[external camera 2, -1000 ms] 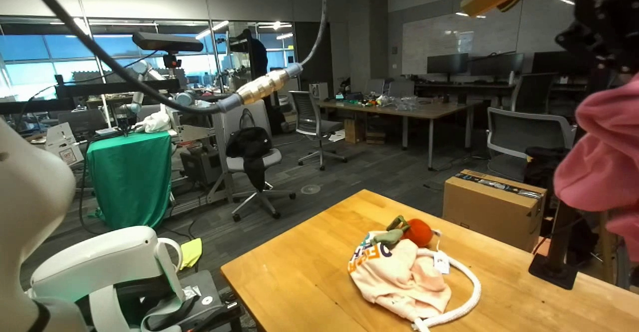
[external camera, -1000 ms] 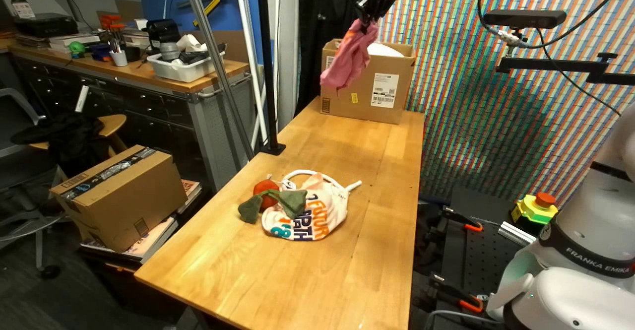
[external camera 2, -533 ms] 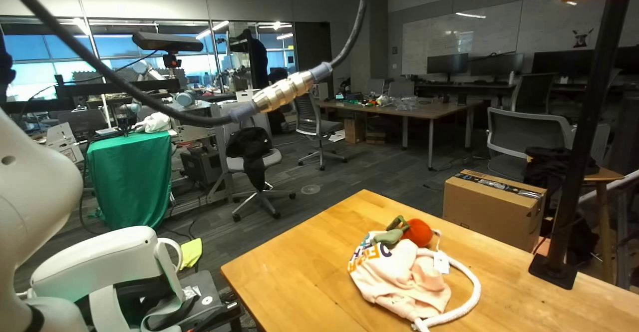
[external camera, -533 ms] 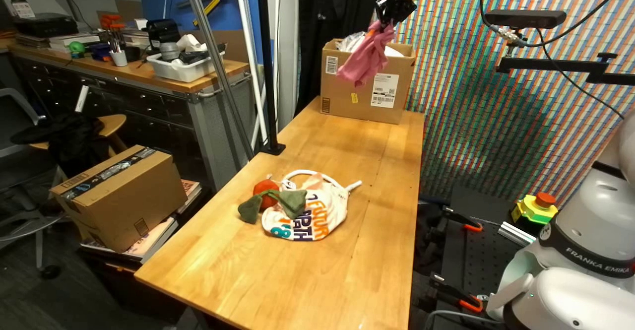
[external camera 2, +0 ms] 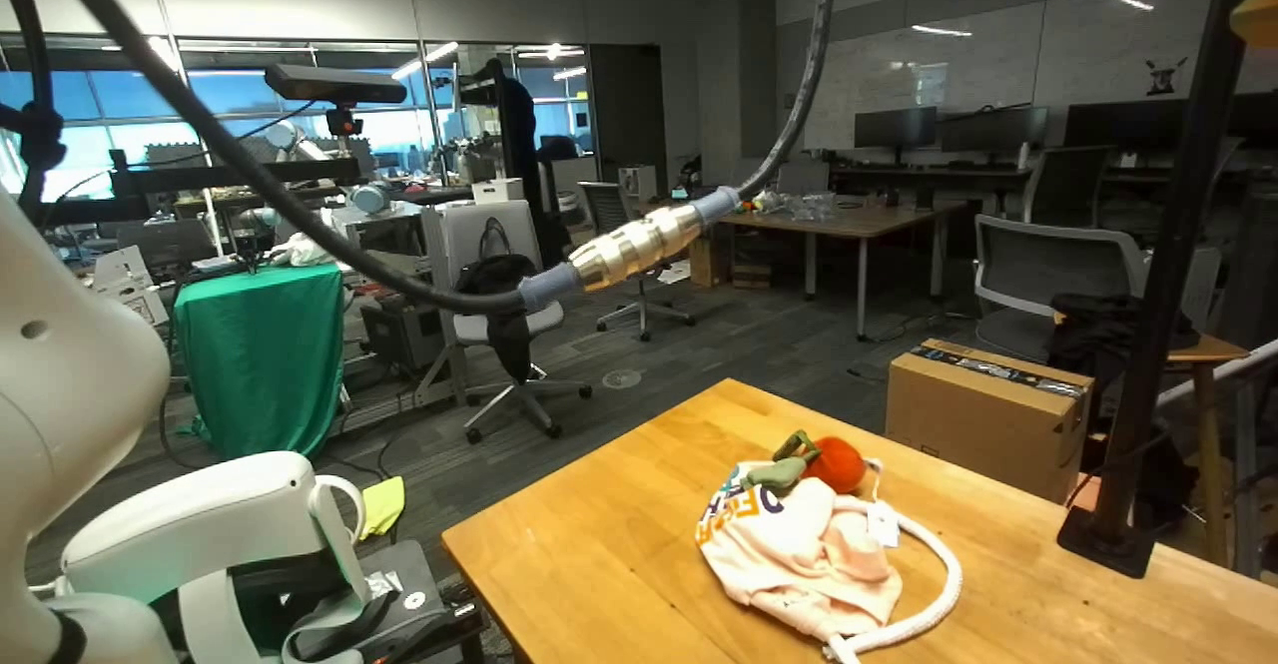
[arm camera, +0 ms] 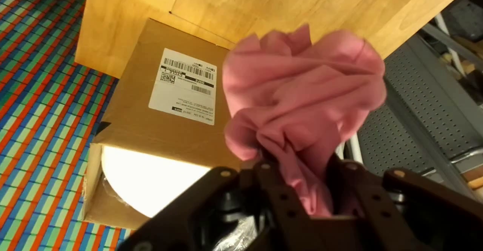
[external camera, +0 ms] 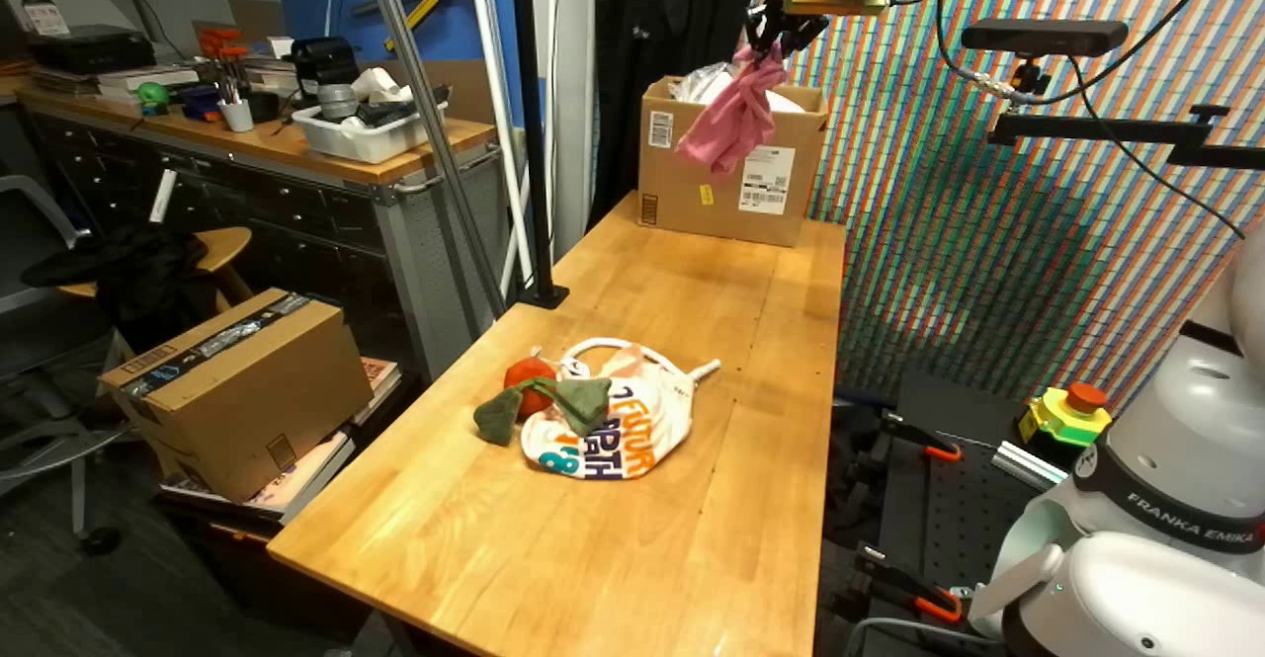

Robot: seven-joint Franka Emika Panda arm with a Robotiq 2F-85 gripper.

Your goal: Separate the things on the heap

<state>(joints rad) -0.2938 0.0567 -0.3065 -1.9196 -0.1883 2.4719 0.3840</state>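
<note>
- Brown cardboard box point(external camera: 237, 390), tape along its top, rests at far left on books point(external camera: 316, 469).
- Workbench point(external camera: 296, 158) behind it; white bin point(external camera: 361, 143) on its wooden top holds mixed items.
- Black post point(external camera: 532, 123): upright, foot on the left edge of the wooden table point(external camera: 632, 558).
- Orange ball point(external camera: 522, 375) with green leaves point(external camera: 583, 402): on the table near its left edge. One leaf lies over the cloth bag, one on the wood.
- Cloth bag point(external camera: 657, 410), pale pink, coloured lettering: crumpled on the table in both exterior views; white rope handle point(external camera: 618, 343) curves out from it.
- Open box point(external camera: 682, 205): upright at the table's far end, white object point(arm camera: 151, 179) inside.
- Pink cloth point(external camera: 731, 123): in the air, well apart from ball and bag; lower part hangs before the open box's face in an exterior view. Contact with box: cannot tell.
- Gripper point(arm camera: 300, 168): fingers point(arm camera: 272, 185) opening on the pink cloth, which bunches between them in the wrist view.
- Camera point(external camera: 1045, 37) on a black bracket point(external camera: 1117, 130).
- Red stop button point(external camera: 1085, 397); white robot arm point(external camera: 1166, 440) just beside it.
</note>
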